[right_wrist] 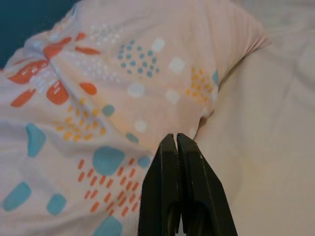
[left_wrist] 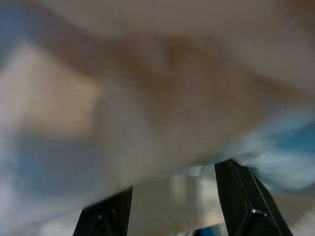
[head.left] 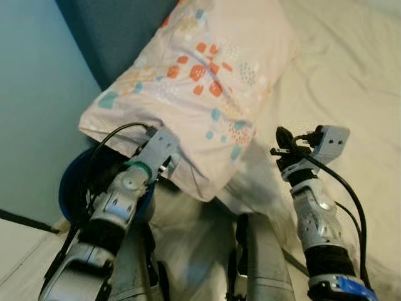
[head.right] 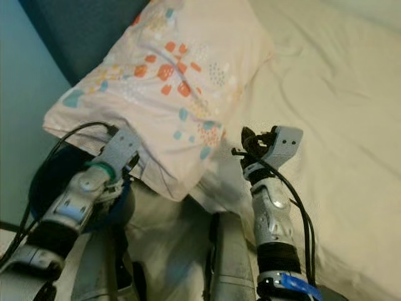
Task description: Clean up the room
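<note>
A pink pillow (head.left: 200, 81) printed with orange and blue shapes lies on the bed, its far end against the headboard. My left gripper (left_wrist: 172, 206) is pushed in under the pillow's near left edge. Its two black fingers (left_wrist: 243, 196) stand apart, open, with blurred pillow cloth just above them. My right gripper (head.left: 283, 135) is raised beside the pillow's near right corner. In the right wrist view its fingers (right_wrist: 172, 147) are pressed together, shut on nothing, and point at the pillow's edge (right_wrist: 123, 98).
A cream sheet (head.left: 351, 81) covers the bed to the right. A dark blue headboard (head.left: 119, 37) and a teal wall (head.left: 31, 94) stand on the left. A round blue object (head.left: 69, 188) sits beneath my left arm. My legs (head.left: 263, 263) are against the bed's edge.
</note>
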{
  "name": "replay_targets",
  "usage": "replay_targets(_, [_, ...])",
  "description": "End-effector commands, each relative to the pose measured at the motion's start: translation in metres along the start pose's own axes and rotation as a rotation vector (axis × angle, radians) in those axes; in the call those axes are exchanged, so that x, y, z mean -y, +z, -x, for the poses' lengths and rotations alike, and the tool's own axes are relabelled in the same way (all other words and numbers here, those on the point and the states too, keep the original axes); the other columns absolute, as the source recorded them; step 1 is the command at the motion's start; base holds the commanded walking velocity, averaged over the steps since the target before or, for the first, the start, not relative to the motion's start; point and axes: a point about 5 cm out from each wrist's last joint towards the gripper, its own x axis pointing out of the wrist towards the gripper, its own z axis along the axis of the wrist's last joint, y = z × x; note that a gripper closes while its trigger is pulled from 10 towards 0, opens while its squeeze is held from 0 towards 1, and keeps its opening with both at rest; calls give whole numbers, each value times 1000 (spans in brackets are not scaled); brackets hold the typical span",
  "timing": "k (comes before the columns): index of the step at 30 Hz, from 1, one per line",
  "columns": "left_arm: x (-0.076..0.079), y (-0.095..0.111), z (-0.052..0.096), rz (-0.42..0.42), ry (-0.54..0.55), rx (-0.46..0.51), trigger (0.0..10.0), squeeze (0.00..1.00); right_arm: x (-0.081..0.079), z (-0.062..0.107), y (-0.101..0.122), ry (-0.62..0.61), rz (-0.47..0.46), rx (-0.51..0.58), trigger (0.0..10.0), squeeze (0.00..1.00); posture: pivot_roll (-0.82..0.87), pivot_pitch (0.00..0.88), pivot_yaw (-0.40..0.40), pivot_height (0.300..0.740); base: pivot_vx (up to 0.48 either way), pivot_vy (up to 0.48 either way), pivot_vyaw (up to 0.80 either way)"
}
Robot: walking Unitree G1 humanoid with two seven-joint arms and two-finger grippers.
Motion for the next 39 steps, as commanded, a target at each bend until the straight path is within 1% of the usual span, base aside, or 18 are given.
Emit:
replay_targets(1, [3, -3, -4, -16, 13, -25, 10000, 0, -8, 4, 4, 23, 30, 0, 10000, 0, -141, 277, 106, 565, 0, 0, 0])
replay_targets(6, [3, 11, -12, -23, 62, -21, 10000, 0, -12, 17, 20, 9, 69, 38, 10000, 0, -171, 288, 116, 565, 0, 0, 0])
replay_targets(14, [12, 67, -21, 147, 97, 186, 10000, 0, -11, 26, 21, -14, 84, 22, 10000, 0, -191, 289, 116, 565, 0, 0, 0])
replay_targets(15, [13, 94, -21, 225, 86, 278, 10000, 0, -14, 26, 22, -13, 80, 19, 10000, 0, -191, 287, 115, 565, 0, 0, 0])
replay_targets(16, [13, 94, -21, 225, 86, 278, 10000, 0, -14, 26, 22, -13, 80, 19, 10000, 0, -191, 287, 115, 565, 0, 0, 0])
replay_targets(19, [18, 158, -15, 347, 16, 494, 10000, 0, -21, 25, 21, -9, 69, 12, 10000, 0, -190, 286, 112, 565, 0, 0, 0])
replay_targets(20, [18, 158, -15, 347, 16, 494, 10000, 0, -21, 25, 21, -9, 69, 12, 10000, 0, -190, 286, 112, 565, 0, 0, 0])
replay_targets(22, [23, 191, -8, 383, -44, 587, 10000, 0, -24, 26, 21, -12, 58, 5, 10000, 0, -184, 286, 111, 565, 0, 0, 0])
replay_targets(25, [24, 205, -4, 410, -75, 630, 10000, 0, -25, 26, 21, -16, 55, 2, 10000, 0, -185, 286, 111, 565, 0, 0, 0])
replay_targets(26, [24, 222, 2, 467, -119, 694, 10000, 0, -25, 27, 21, -21, 52, 1, 10000, 0, -185, 286, 111, 565, 0, 0, 0])
replay_targets(29, [23, 243, 10, 542, -181, 782, 10000, 0, -24, 27, 21, -29, 49, 0, 10000, 0, -182, 287, 112, 565, 0, 0, 0])
replay_targets(31, [28, 244, 10, 490, -190, 768, 10000, 0, -24, 27, 21, -32, 48, -3, 10000, 0, -177, 286, 113, 565, 0, 0, 0])
replay_targets(32, [36, 233, 4, 367, -176, 703, 10000, 0, -24, 27, 20, -35, 47, -5, 10000, 0, -176, 285, 115, 565, 0, 0, 0])
replay_targets(33, [36, 233, 4, 367, -176, 703, 10000, 0, -24, 27, 20, -35, 47, -5, 10000, 0, -176, 285, 115, 565, 0, 0, 0])
replay_targets(34, [45, 212, -4, 258, -173, 598, 10000, 0, -24, 27, 20, -38, 46, -7, 10000, 0, -177, 284, 116, 565, 0, 0, 0])
replay_targets(36, [45, 212, -4, 258, -173, 598, 10000, 0, -24, 27, 20, -38, 46, -7, 10000, 0, -177, 284, 116, 565, 0, 0, 0])
replay_targets(38, [50, 156, -20, 140, -129, 356, 10000, 0, -23, 28, 19, -47, 46, -12, 10000, 0, -170, 284, 120, 565, 0, 0, 0])
replay_targets(39, [50, 156, -20, 140, -129, 356, 10000, 0, -23, 28, 19, -47, 46, -12, 10000, 0, -170, 284, 120, 565, 0, 0, 0])
